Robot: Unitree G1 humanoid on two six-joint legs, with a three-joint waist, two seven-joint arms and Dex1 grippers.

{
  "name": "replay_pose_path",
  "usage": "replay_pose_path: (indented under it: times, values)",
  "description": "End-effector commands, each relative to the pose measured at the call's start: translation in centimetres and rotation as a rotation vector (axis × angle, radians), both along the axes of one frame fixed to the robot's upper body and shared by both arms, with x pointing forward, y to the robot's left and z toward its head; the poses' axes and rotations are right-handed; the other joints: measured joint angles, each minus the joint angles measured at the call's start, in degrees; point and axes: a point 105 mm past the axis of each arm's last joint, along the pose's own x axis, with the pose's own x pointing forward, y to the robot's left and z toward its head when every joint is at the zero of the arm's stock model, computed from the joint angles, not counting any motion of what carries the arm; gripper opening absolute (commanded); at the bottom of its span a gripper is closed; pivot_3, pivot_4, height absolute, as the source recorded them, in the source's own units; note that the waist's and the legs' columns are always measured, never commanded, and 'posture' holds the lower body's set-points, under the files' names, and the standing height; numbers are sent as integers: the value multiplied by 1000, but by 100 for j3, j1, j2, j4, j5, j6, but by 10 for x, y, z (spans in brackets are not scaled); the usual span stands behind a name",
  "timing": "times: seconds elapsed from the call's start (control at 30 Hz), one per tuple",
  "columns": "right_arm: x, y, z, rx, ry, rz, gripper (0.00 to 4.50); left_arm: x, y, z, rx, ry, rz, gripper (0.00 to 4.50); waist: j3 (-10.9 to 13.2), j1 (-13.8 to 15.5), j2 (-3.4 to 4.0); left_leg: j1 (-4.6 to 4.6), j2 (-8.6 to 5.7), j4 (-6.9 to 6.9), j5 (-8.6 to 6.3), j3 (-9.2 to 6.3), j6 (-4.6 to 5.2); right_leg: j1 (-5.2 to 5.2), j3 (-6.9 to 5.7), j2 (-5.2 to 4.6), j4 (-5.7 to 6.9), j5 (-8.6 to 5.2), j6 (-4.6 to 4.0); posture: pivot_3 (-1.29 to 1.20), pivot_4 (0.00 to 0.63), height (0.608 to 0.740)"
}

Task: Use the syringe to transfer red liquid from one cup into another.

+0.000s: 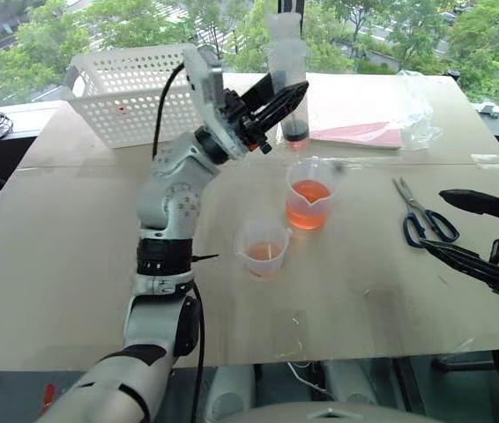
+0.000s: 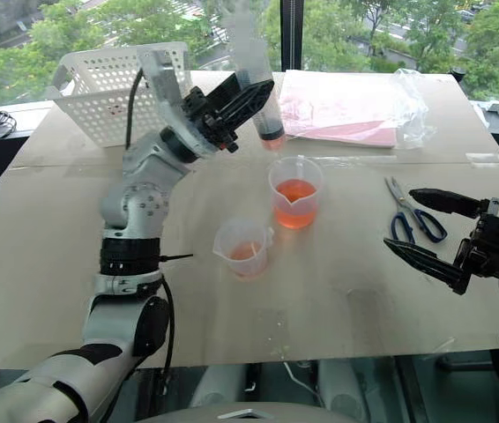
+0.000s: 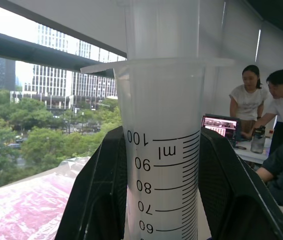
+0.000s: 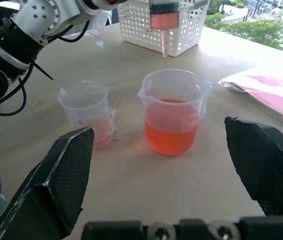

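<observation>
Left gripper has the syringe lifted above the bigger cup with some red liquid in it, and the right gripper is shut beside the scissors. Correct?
Not quite: the right gripper is open, its two fingers spread wide, as the right wrist view shows. The rest holds: the left gripper holds the syringe above the bigger cup with red liquid in its lower end, and the scissors lie close by.

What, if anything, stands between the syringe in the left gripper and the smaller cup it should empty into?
Nothing visible does. The left gripper holds the syringe upright above the table, its tip over the taller spouted cup. The smaller cup stands apart beside it, its mouth uncovered. The right gripper is open, off to the side by the scissors.
</observation>
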Motion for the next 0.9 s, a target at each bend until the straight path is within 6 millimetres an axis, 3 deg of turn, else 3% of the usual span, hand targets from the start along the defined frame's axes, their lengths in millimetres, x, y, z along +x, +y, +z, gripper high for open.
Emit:
replay_pose_path:
  times: [0.03, 0.2, 0.3, 0.4, 0.67, 0.77, 0.9]
  values:
    - [-1, 7, 12, 2, -59, 37, 4477, -29, 11, 1, 41, -22, -7, 1335, 0, -7, 1, 3, 1, 0, 0, -2, 0, 0, 5, 0, 2, 0, 0, 0, 150, 740]
    - [3, 16, 14, 11, -67, 87, 4477, -50, 30, -29, 58, 20, 78, 1335, -1, -8, 1, 7, 2, 2, 0, -5, 0, 1, 5, 0, 8, 0, 0, 0, 150, 740]
    - [3, 18, 14, 14, -67, 100, 4477, -56, 32, -35, 60, 16, 92, 1335, 1, 57, -1, 3, 0, 6, 1, 1, -2, 2, -4, -1, 9, 0, -1, 0, 150, 740]
    - [6, 23, 15, 6, -68, 132, 4477, -69, 36, -55, 48, 40, 85, 1335, -4, 20, 6, 4, 0, 11, 1, 11, -2, 5, -3, -1, 8, -5, -10, 0, 150, 740]
    - [9, 29, 20, -6, -82, 168, 4477, -83, 34, -71, 59, 64, 60, 1335, -4, 31, 6, 6, 0, 10, 1, 16, -2, 4, 1, -1, 12, -14, -25, 0, 150, 740]
    - [10, 39, 24, 2, -86, 189, 4477, -80, 30, -74, 93, 40, 64, 1335, -5, 20, 5, 7, 0, 10, 1, 21, -2, 4, 4, -1, 12, -14, -25, 0, 150, 740]
    - [19, 69, 40, 16, -68, 229, 4477, -79, 23, -83, 146, 11, 66, 1335, -4, -12, 6, 10, 0, 9, 1, 32, -2, 2, 15, 0, 12, -13, -26, 0, 150, 740]
